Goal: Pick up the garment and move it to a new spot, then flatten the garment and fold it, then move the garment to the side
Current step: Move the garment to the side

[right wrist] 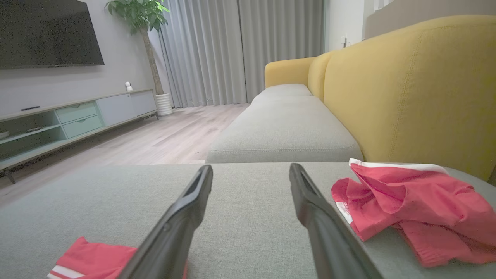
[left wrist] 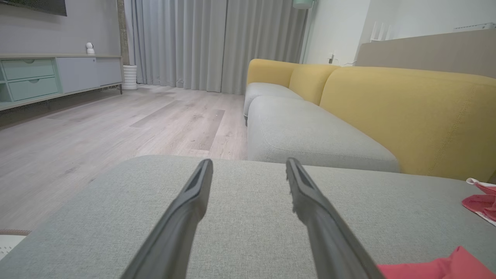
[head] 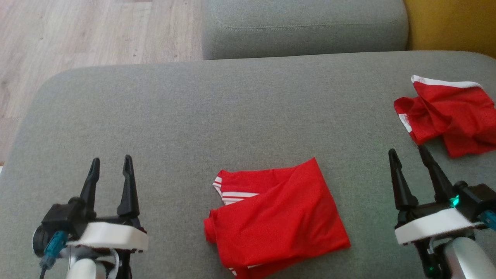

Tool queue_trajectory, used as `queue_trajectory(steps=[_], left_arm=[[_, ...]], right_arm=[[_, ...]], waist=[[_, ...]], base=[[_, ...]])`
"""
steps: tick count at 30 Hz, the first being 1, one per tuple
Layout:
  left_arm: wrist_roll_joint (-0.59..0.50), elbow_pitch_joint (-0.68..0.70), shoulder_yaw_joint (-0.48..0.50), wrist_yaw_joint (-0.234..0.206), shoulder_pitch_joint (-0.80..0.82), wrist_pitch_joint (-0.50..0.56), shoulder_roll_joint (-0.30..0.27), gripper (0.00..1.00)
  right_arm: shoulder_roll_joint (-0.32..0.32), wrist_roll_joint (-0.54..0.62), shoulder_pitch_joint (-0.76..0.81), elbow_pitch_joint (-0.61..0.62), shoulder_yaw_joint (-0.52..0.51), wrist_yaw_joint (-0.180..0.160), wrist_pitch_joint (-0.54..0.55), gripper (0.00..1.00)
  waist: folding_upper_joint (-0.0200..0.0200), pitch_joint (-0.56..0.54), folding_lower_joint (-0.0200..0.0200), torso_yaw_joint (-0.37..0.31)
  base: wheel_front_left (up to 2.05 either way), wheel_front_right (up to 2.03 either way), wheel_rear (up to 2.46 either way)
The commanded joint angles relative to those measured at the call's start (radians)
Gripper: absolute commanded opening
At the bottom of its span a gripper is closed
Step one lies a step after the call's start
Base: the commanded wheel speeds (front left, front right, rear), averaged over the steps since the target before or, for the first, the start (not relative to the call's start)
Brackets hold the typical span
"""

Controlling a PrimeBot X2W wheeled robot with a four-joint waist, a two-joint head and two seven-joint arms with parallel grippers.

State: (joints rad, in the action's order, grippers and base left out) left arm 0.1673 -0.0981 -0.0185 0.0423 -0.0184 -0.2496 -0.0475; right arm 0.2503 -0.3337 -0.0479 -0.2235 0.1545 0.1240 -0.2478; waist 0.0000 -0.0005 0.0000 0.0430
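Observation:
A red garment (head: 279,213) with white stripes lies folded on the grey sofa seat (head: 193,108), near the front edge between my two arms; its corner shows in the left wrist view (left wrist: 434,267) and the right wrist view (right wrist: 93,259). A second red garment (head: 449,112) lies crumpled at the far right (right wrist: 410,201) (left wrist: 482,201). My left gripper (head: 111,159) (left wrist: 249,162) stands open over bare cushion, left of the folded garment. My right gripper (head: 407,150) (right wrist: 251,167) is open too, just in front of the crumpled one, touching neither.
Another grey seat cushion (head: 302,27) adjoins at the back, with a yellow backrest (right wrist: 407,85) along the right. Wooden floor (head: 77,35) lies beyond the seat's left and far edges. A low TV cabinet (right wrist: 77,116) stands across the room.

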Motion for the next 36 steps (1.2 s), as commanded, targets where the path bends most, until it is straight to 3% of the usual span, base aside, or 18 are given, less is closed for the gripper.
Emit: queue_trajectory(steps=[1, 7, 15, 23, 33, 35, 36], left_arm=[[-0.005, 0.029, 0.035, 0.001, 0.046, -0.012, -0.003, 1.00], [0.001, 0.019, 0.027, -0.003, 0.051, -0.012, -0.003, 1.00], [0.010, 0.014, 0.006, -0.001, 0.069, -0.012, -0.003, 1.00], [0.016, 0.014, -0.006, -0.010, 0.072, -0.012, -0.003, 1.00], [0.018, 0.017, -0.007, -0.012, 0.077, -0.012, -0.003, 1.00], [0.018, 0.016, -0.009, -0.013, 0.078, -0.012, -0.003, 1.00], [0.018, 0.016, -0.011, -0.013, 0.079, -0.012, -0.003, 1.00]], right_arm=[[0.004, 0.001, -0.027, 0.022, 0.017, 0.007, -0.009, 1.00], [-0.001, -0.129, -0.049, 0.009, 0.095, 0.007, 0.093, 1.00], [0.073, -0.288, -0.172, -0.068, 0.283, 0.007, 0.453, 1.00], [0.096, -0.366, -0.236, -0.198, 0.304, 0.007, 0.722, 1.00], [0.062, -0.427, -0.253, -0.317, 0.303, 0.007, 0.878, 1.00], [0.063, -0.440, -0.259, -0.316, 0.312, 0.007, 0.863, 0.42], [0.066, -0.442, -0.263, -0.316, 0.318, 0.007, 0.850, 0.00]], waist=[[0.0000, -0.001, 0.0000, 0.002], [0.0000, 0.001, 0.0000, 0.010], [0.0000, 0.016, 0.0000, 0.051], [0.0000, 0.029, 0.0000, 0.112], [0.0000, 0.048, 0.0000, 0.157], [0.0000, 0.050, 0.0000, 0.161], [0.0000, 0.050, 0.0000, 0.163]], base=[[0.00, 0.00, 0.00], [0.00, 0.00, 0.00], [0.00, 0.00, 0.00], [0.00, 0.00, 0.00], [0.00, 0.00, 0.00], [0.00, 0.00, 0.00], [0.00, 0.00, 0.00]])
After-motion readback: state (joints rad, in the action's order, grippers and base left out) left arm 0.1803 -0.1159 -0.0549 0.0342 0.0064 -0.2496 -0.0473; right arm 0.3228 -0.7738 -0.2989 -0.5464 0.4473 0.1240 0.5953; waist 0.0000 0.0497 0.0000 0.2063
